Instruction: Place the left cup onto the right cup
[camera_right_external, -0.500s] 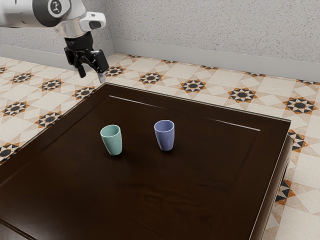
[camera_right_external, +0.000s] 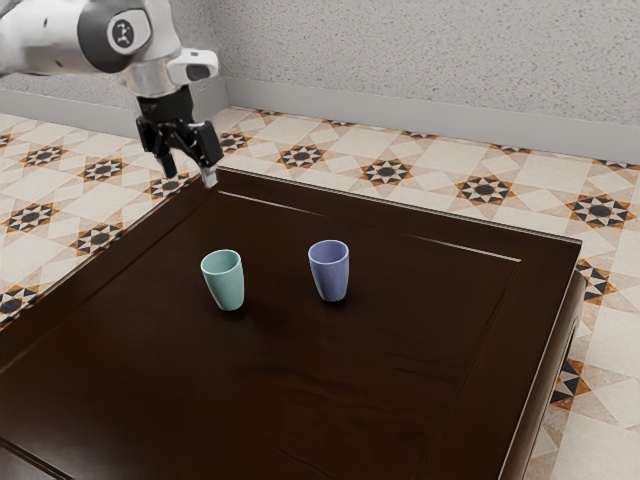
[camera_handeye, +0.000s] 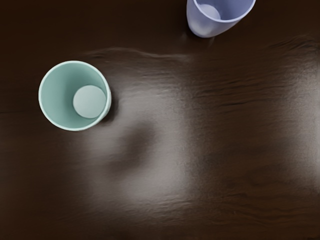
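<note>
The jaws stand apart with nothing between them, and the black gripper (camera_right_external: 189, 170) hangs in the air above the far corner of the table (camera_right_external: 400, 390), at the exterior view's left. Its two stubby fingers (camera_right_external: 209, 177) have pale tips and point down from a blocky black hand on the glossy white and grey arm (camera_right_external: 90, 35). The table is dark brown wood with a faint grain. Its polished top has a shallow raised border, and soft light patches reflect off it in the wrist view (camera_handeye: 200, 150). The green cup (camera_right_external: 223, 279) stands upright on it, well apart from the gripper and towards the near side. It is a smooth, matte tumbler that narrows to a small flat base, and the wrist view shows its round mouth and pale disc of a bottom (camera_handeye: 75, 95). The blue cup (camera_right_external: 329, 270) has the same tapered shape in a lavender tint (camera_handeye: 219, 15). It stands upright near the green one, on the exterior view's right, with bare wood between them. Around the table lies a cream tiled floor (camera_right_external: 450, 180) with dark star patterns, and behind it is a speckled grey wall (camera_right_external: 450, 50).
</note>
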